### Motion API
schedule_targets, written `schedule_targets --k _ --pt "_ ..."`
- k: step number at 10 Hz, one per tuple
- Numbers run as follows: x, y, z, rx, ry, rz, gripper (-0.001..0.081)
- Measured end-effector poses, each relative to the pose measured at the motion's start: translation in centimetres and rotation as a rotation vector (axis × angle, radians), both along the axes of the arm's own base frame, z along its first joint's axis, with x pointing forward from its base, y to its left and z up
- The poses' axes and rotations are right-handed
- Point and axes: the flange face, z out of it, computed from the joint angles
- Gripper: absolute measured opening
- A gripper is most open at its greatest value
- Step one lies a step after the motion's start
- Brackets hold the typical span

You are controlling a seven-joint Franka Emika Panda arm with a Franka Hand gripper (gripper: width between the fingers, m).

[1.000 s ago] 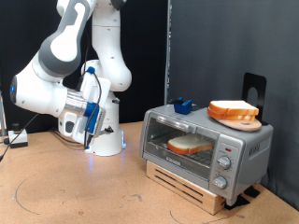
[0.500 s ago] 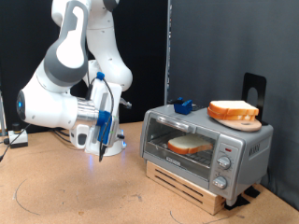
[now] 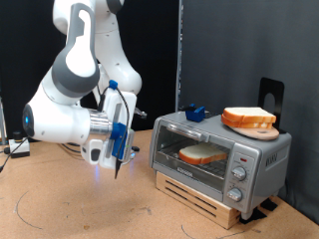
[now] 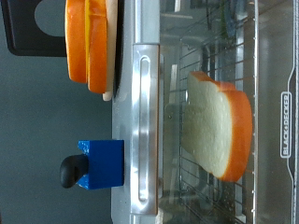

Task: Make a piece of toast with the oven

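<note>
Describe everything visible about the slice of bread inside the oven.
The bread slice lies flat on the wire rack inside the oven, behind the shut glass door. Its face is pale cream, its crust golden-brown, and it looks soft and untoasted. The wrist view shows it whole through the glass, nothing resting on it. The gripper hangs apart, towards the exterior view's left.
</note>
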Motion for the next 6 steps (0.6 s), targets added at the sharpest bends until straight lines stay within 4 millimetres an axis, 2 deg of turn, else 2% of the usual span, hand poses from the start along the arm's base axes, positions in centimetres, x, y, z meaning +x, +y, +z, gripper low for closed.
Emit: schedule_targets --k 4,5,6 --pt "5.1 2.1 -1.7 -0.06 -0.12 0.012 0.0808" --pt "5.9 2.4 -1.9 -0.072 -0.15 0.01 0.0808" --pt "5.8 2.4 -2.0 -0.071 -0.141 0.008 0.0808"
